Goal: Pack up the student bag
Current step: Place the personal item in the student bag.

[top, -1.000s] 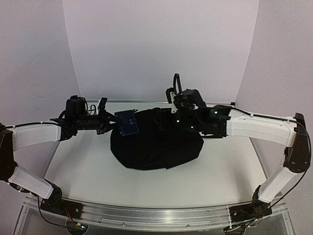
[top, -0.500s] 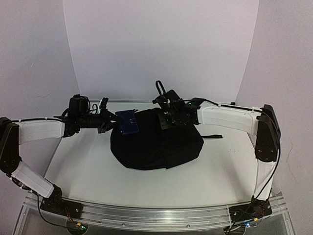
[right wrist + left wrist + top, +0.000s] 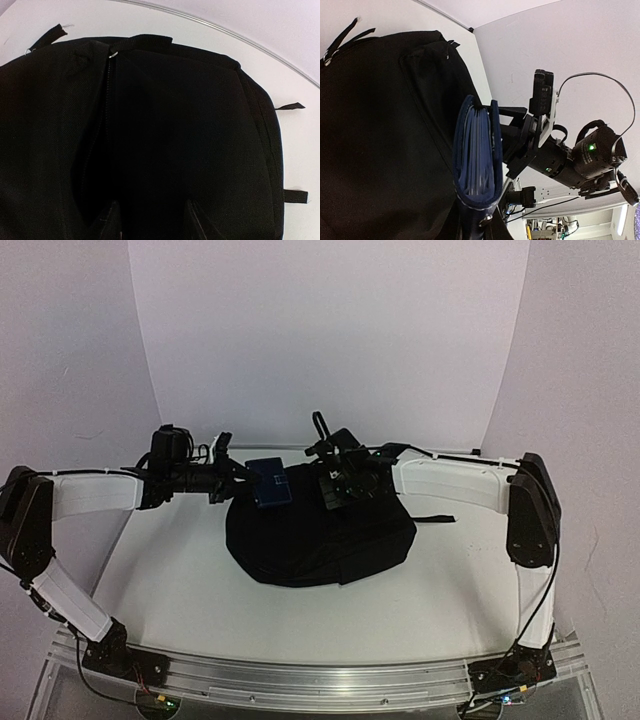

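The student bag (image 3: 320, 530) is a large black backpack lying flat in the middle of the table. My left gripper (image 3: 240, 478) is shut on a blue notebook (image 3: 269, 483) and holds it in the air over the bag's far left edge. In the left wrist view the notebook (image 3: 475, 150) shows edge-on, with the bag (image 3: 385, 125) beside it. My right gripper (image 3: 335, 487) hovers over the bag's far top. In the right wrist view its fingers (image 3: 107, 220) stand apart above the black fabric, near the zipper line (image 3: 106, 105).
White table (image 3: 170, 580) with white walls behind and at the sides. Black straps (image 3: 432, 518) stick out from the bag on the right. The right arm (image 3: 570, 160) shows close behind the notebook in the left wrist view.
The right arm has swung left and stretched out over the bag's top. The left gripper has carried the blue notebook a little to the right, toward the bag.
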